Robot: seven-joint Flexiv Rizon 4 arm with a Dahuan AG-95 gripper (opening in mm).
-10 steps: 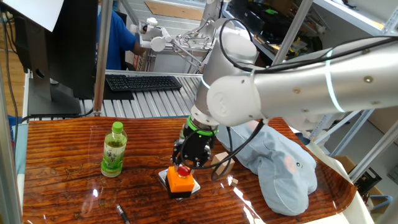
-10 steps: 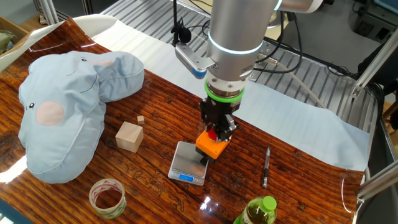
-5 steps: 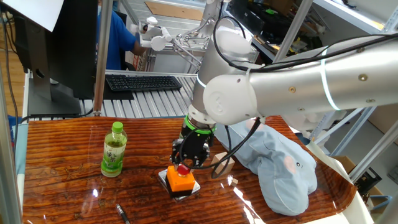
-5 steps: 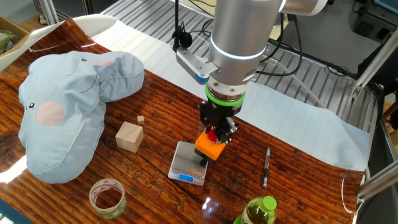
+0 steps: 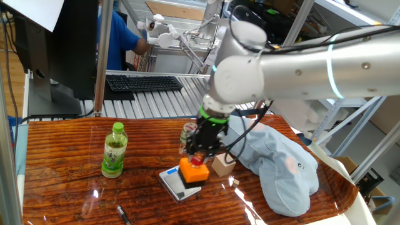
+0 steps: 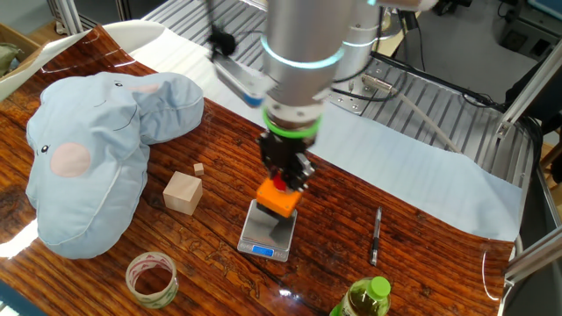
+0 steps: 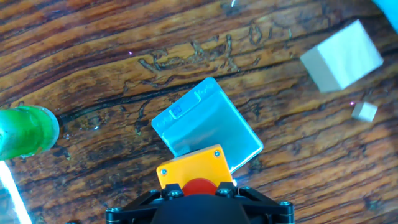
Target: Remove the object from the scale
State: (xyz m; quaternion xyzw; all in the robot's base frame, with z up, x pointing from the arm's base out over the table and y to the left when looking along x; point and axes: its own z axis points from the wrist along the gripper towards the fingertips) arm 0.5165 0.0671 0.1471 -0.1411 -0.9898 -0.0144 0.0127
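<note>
We have the tool [image 5: 199, 156] clamped shut on the orange button box [image 5: 194, 170], fingers pinching it around the red button [image 7: 199, 186] at the top. The box is clear of the scale [image 5: 174, 182]: in the other fixed view it hangs above the scale's far edge, and most of the silver platform [image 6: 268, 233] is uncovered. Hand view confirms: box [image 7: 193, 168] sits right under the tool [image 7: 199, 198], scale [image 7: 207, 126] lies flat on the bench [image 7: 93, 56] past it, turned at an angle, blue display [image 6: 262, 252] at one edge. Tan wooden cube [image 6: 183, 192] rests on the bench beside the scale, a tiny wooden chip [image 6: 198, 168] near it, both apart from the scale. Blue plush toy [image 6: 88, 145] fills one end of the bench. Green tea bottle [image 5: 114, 150] stands upright, well apart from the scale. Pen [image 6: 375, 235] lies on the bench on the scale's other side, tape roll [image 6: 151, 277] near the bench's front edge.
</note>
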